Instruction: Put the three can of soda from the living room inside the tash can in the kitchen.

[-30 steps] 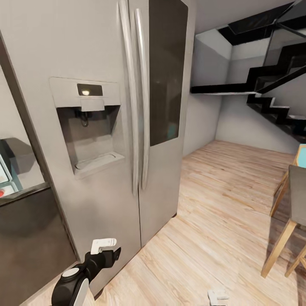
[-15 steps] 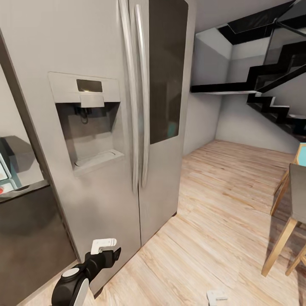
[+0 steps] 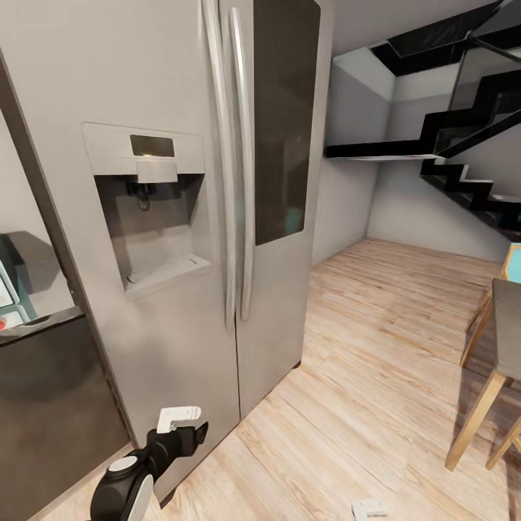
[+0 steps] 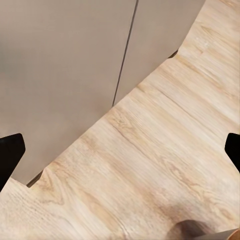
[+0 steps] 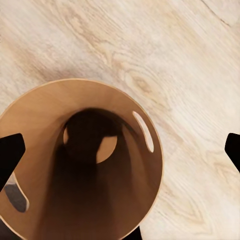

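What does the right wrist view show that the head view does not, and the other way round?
Right wrist view: the tash can from above, round, brown inside, with slot handles, and the right gripper open above it.

Head view: the steel fridge with its water dispenser, a black staircase, wooden chair legs and the left gripper.

Both: the light wood floor.

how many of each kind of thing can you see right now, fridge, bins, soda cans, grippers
fridge: 1
tash can: 1, seen from above with nothing visible inside
can of soda: 0
grippers: 2, left gripper and right gripper, both open and holding nothing
total: 4
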### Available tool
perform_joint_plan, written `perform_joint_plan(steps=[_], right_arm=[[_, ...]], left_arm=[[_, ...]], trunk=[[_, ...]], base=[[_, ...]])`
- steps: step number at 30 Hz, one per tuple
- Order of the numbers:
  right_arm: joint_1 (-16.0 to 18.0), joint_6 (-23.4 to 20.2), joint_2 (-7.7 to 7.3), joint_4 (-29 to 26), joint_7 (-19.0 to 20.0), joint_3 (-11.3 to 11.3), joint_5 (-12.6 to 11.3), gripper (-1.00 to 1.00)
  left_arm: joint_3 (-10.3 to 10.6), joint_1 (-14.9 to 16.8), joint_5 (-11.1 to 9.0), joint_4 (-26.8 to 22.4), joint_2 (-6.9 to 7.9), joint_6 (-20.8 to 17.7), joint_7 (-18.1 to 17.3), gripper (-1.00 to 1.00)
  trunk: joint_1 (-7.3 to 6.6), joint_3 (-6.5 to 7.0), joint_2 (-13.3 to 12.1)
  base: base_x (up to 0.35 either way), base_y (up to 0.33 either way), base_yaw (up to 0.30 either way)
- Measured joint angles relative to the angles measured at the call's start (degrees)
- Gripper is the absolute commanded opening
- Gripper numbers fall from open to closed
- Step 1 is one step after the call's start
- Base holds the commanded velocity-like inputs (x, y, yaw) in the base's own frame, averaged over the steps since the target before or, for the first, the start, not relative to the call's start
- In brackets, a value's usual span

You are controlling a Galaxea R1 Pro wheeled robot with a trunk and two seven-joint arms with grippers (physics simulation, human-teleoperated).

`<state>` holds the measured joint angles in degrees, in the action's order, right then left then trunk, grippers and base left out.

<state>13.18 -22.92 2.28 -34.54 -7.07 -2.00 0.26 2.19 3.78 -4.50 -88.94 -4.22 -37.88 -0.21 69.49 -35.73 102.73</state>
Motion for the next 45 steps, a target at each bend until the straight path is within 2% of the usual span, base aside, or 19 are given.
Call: perform_joint_plan(steps=[30, 45], right_arm=[[0.00, 0.16, -0.07, 0.16, 0.88, -0.05, -0.31, 1.00], [0.00, -0.17, -0.08, 0.17, 0.92, 0.05, -0.35, 1.00]], left_arm=[[0.34, 0.00, 0.10, 0.08, 0.00, 0.09, 0.02, 1.00], [1.16, -0.01, 0.11, 0.08, 0.00, 0.17, 0.04, 1.00]], trunk=[[0.00, 0.67, 0.00], [0.00, -0.37, 0.00]], base=[[0.000, 0.000, 0.000], [0.000, 0.000, 0.000]])
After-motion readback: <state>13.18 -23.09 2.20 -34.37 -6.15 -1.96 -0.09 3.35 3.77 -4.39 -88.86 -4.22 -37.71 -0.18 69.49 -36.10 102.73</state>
